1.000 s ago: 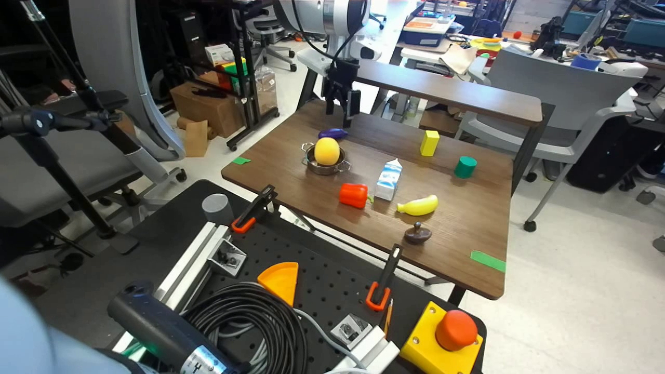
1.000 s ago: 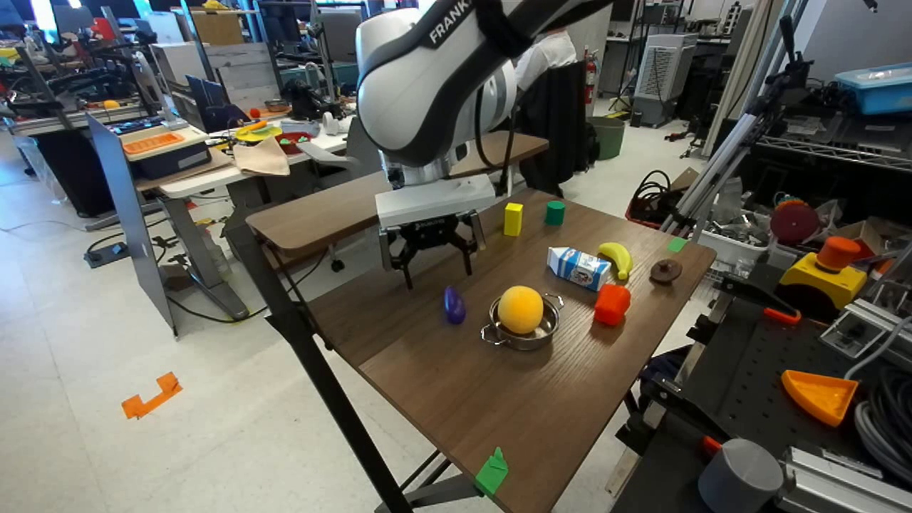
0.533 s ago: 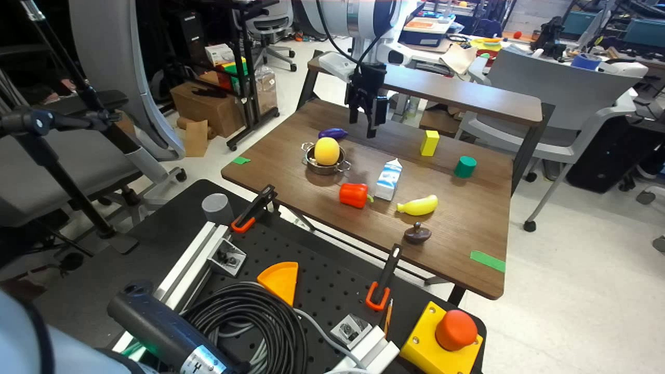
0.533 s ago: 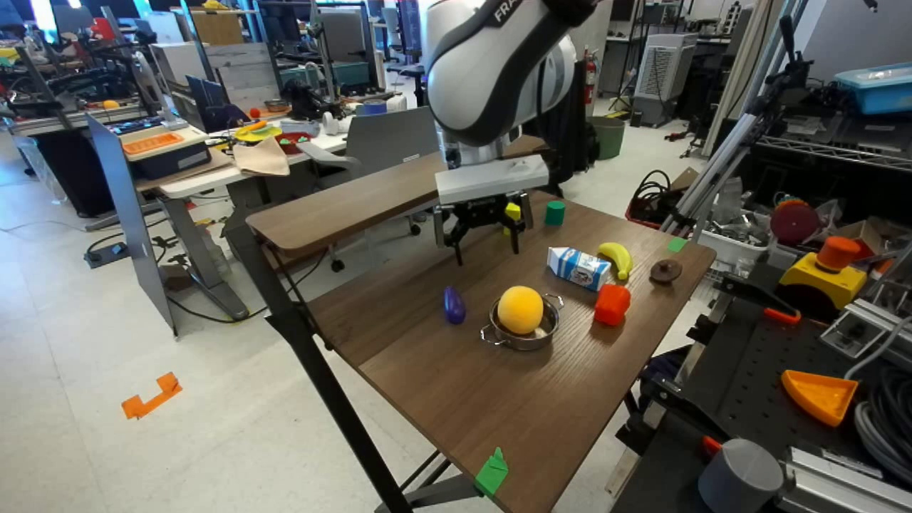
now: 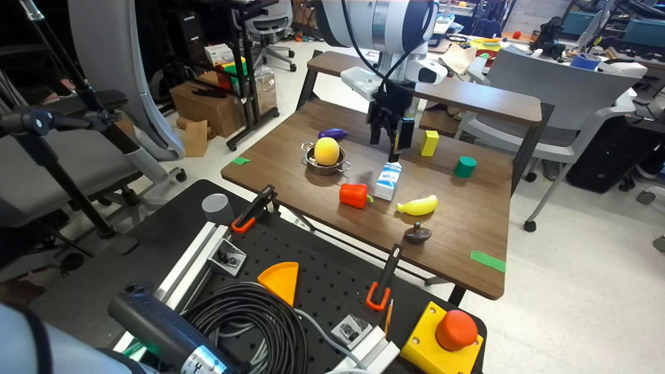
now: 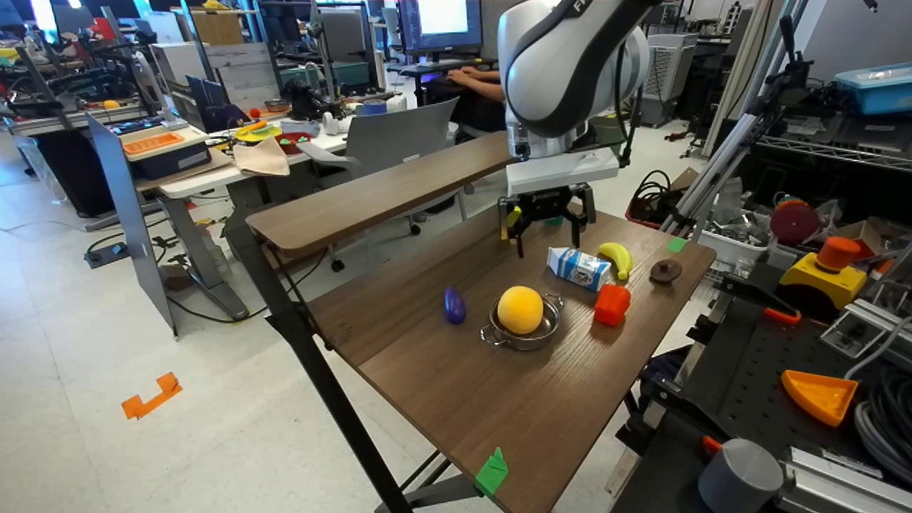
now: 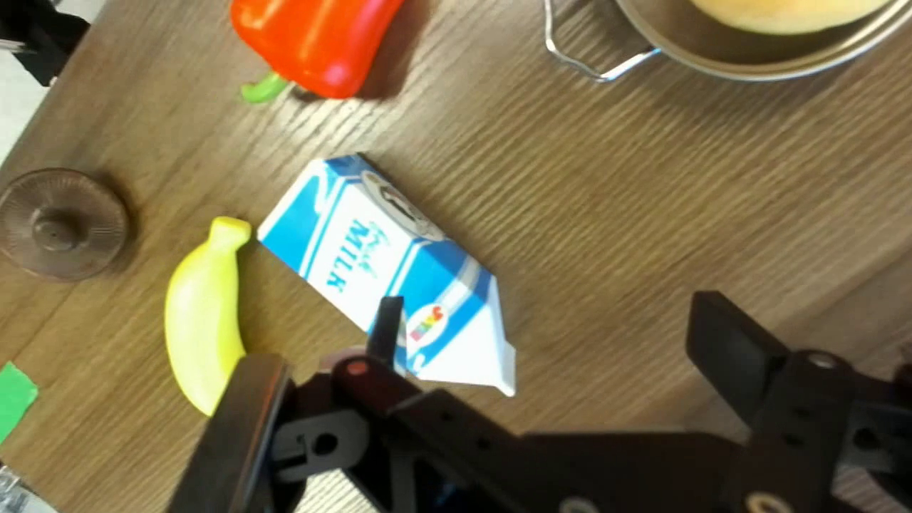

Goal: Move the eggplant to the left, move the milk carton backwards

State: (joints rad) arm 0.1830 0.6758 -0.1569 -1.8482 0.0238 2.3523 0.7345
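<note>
With jaws spread wide, the gripper (image 7: 548,319) is held above the table (image 6: 499,406) near the carton (image 7: 399,274), laid on its side, while the eggplant (image 6: 454,306) is seen near the pot (image 6: 526,344).

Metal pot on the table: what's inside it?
A yellow-orange ball sits in the pot, with some inner wall showing beside it. Anything beneath the ball is covered and cannot be seen.

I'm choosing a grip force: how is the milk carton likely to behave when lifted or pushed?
The milk carton lies on a flat side, so a push would probably slide it rather than roll it. Its straight edges suggest it should hold its shape under a light grip. Lying down, it seems unlikely to tip.
</note>
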